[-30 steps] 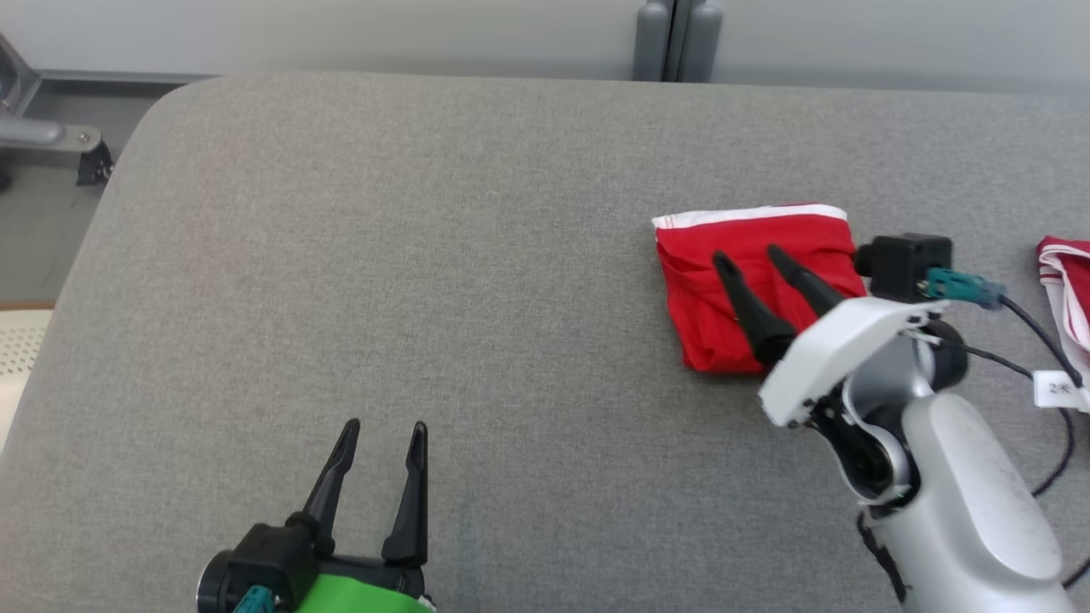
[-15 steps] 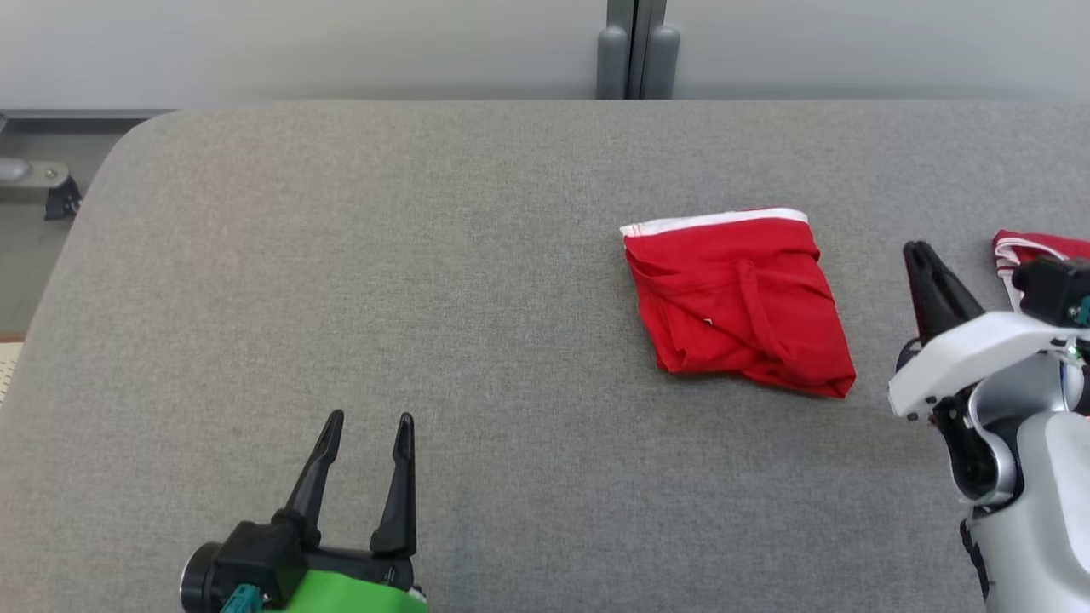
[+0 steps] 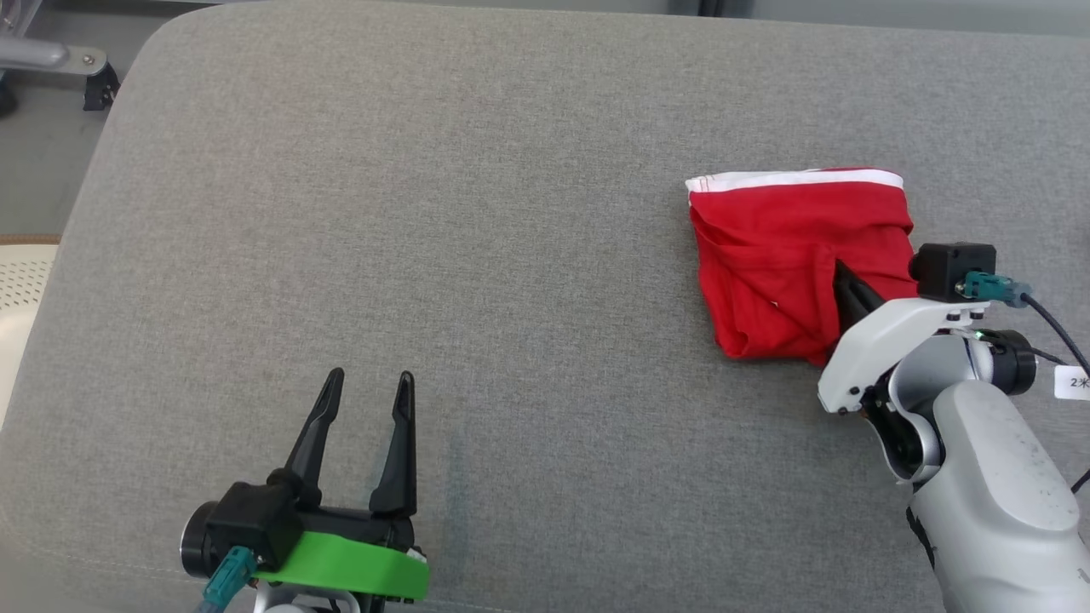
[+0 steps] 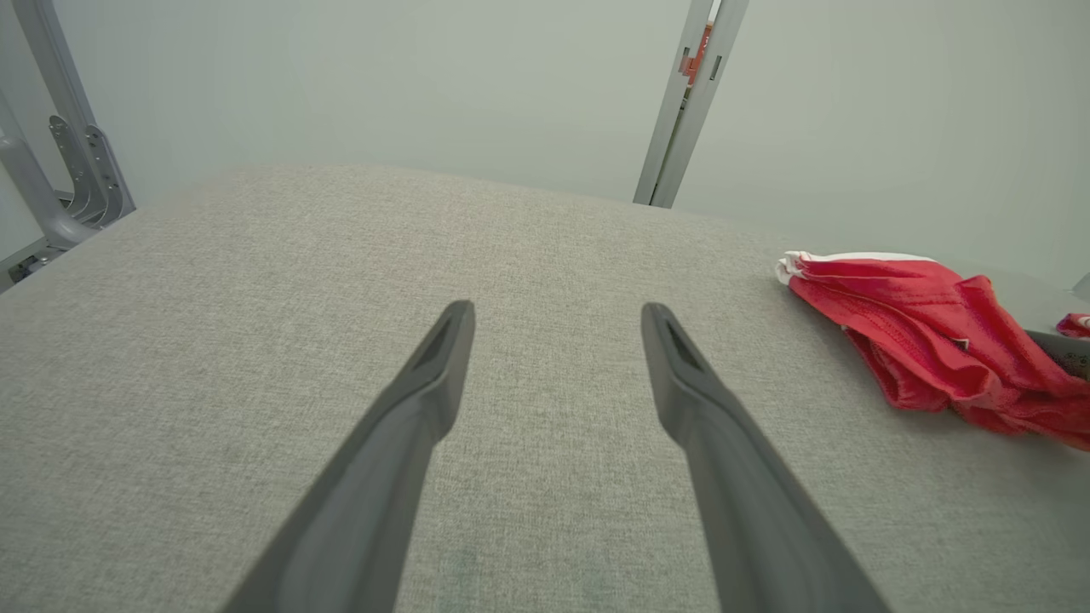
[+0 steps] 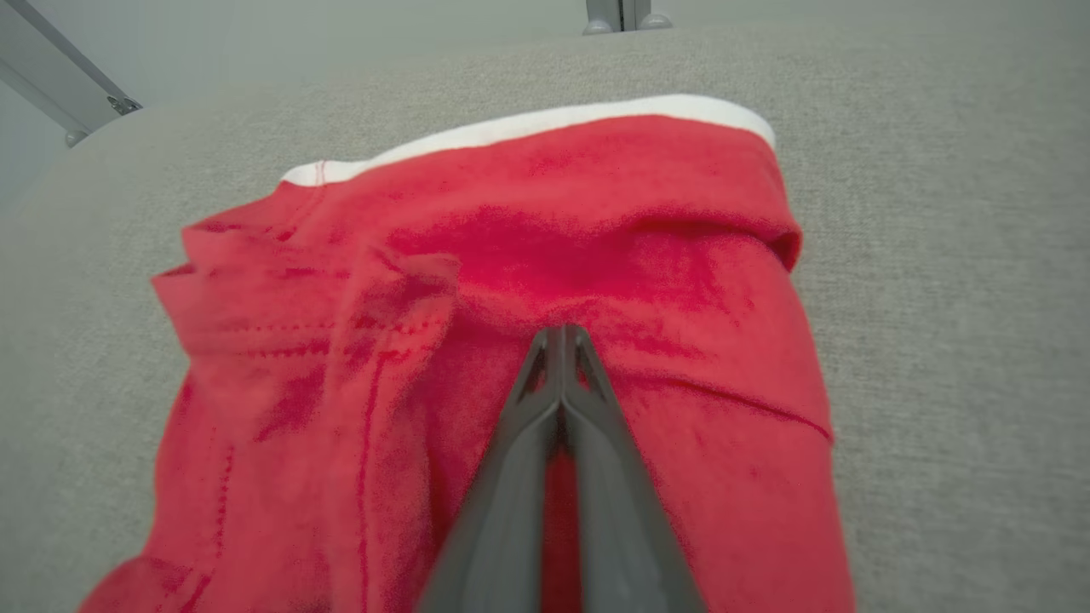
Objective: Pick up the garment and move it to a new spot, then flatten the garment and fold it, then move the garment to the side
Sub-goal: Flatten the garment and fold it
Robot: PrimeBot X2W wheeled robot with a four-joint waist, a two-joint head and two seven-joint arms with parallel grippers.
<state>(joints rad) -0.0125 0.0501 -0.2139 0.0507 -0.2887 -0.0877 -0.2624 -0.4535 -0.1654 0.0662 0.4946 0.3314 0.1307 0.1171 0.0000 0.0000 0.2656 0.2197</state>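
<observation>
The red garment [image 3: 783, 247] with a white waistband lies folded on the right part of the grey padded table [image 3: 426, 213]. My right gripper [image 3: 839, 272] is shut, its joined tips resting on the garment's near half by a fold; no cloth shows pinched between them. The right wrist view has the garment [image 5: 511, 238] spread under the closed right gripper [image 5: 558, 332]. My left gripper [image 3: 366, 379] stands open and empty at the lower left, far from the garment. In the left wrist view the left gripper [image 4: 558, 311] is spread over bare table, the garment [image 4: 920, 340] at right.
The table's rounded far-left corner borders a metal frame [image 3: 51, 60] and a pale perforated surface [image 3: 17, 281] off its left edge. A cable with a white label [image 3: 1073, 383] trails from my right wrist. A scrap of another red cloth [image 4: 1073, 323] shows at far right.
The camera has shifted. My right gripper, open over the garment a second ago and then off to its right, is now back on the garment, shut. The left gripper has stayed open.
</observation>
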